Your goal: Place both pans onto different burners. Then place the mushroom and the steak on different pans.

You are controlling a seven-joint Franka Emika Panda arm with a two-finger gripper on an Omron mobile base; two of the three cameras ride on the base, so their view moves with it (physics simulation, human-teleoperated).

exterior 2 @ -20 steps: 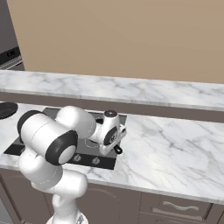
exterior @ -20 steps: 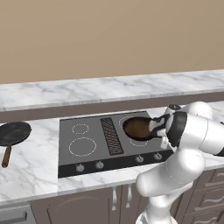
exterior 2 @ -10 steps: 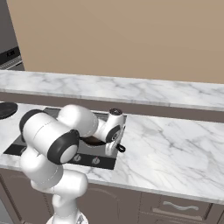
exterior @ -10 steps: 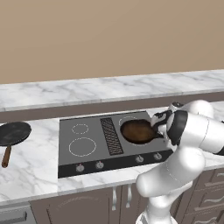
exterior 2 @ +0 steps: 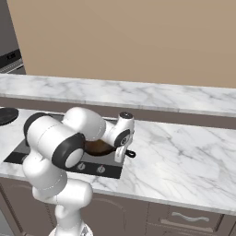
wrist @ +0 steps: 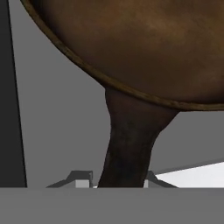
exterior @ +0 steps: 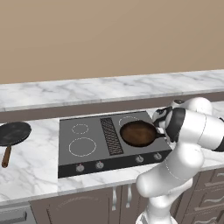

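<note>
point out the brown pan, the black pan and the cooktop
brown pan point(exterior: 139, 133), left base view, its inside
black pan point(exterior: 14, 133), left base view, its bowl
cooktop point(exterior: 92, 158), left base view, bare front strip

Even, flat light is washing over both base views, with no glare showing and edges staying sharp. A soft sheen is sitting at twelve o'clock on the round reddish-brown pan point(wrist: 144, 39), whose dark handle point(wrist: 127, 144) is looking slightly smeared up close.
</note>
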